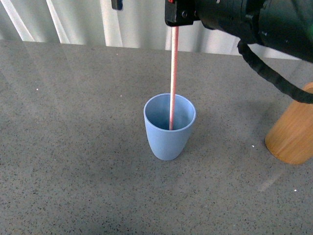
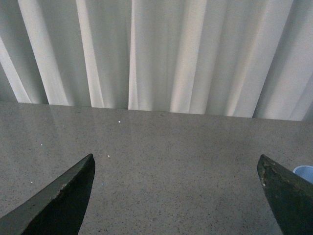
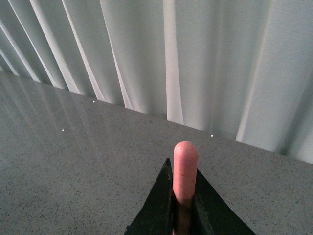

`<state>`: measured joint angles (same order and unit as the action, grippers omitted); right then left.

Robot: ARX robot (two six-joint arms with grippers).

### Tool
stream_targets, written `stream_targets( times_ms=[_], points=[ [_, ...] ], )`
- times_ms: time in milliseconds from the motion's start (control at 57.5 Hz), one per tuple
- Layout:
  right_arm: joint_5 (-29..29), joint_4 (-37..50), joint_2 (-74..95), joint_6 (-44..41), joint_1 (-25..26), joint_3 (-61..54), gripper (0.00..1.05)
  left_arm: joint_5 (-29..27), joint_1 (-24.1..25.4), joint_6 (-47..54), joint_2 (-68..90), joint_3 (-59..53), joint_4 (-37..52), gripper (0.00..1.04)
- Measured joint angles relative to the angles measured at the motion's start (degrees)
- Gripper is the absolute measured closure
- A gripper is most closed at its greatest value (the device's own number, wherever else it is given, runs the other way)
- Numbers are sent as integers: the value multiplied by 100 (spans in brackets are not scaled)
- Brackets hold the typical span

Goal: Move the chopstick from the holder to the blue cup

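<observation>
Closest to your front camera, the right arm [image 1: 254,22] is reaching across the top of the view, its gripper [image 1: 172,22] clamping the upper end of one pink chopstick [image 1: 172,78]. You are seeing that stick hanging upright with its lower end inside the blue cup [image 1: 169,128], which is standing on the grey table [image 1: 73,161]; the cup is showing nothing else inside. At the right edge the wooden holder [image 1: 293,132] is standing upright, cut off by the frame, so you cannot tell its contents. In the right wrist view the fingers [image 3: 159,205] are pinching the stick's rounded tip [image 3: 185,169]. Your left gripper [image 2: 176,196] is spread wide, holding nothing, with the cup's rim [image 2: 304,172] peeking past one finger. White curtains [image 2: 156,54] are hanging behind.
</observation>
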<state>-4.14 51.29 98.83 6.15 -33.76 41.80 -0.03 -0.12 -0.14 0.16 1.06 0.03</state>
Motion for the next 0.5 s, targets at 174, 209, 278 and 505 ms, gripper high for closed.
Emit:
stream_targets(
  times_ms=[174,209,278,505],
  points=[
    [-52,129,85,-17,-4,-260,102,2,0,0,0,0,0,7],
    [-57,133,94,-24,-4,-291,102,2,0,0,0,0,0,7],
    [-48,120,94,-42,-2,-310,101,2,0,0,0,0,0,7],
    [-70,4,81,-31,2,-310,57,0,0,0,0,0,0,7]
  ],
)
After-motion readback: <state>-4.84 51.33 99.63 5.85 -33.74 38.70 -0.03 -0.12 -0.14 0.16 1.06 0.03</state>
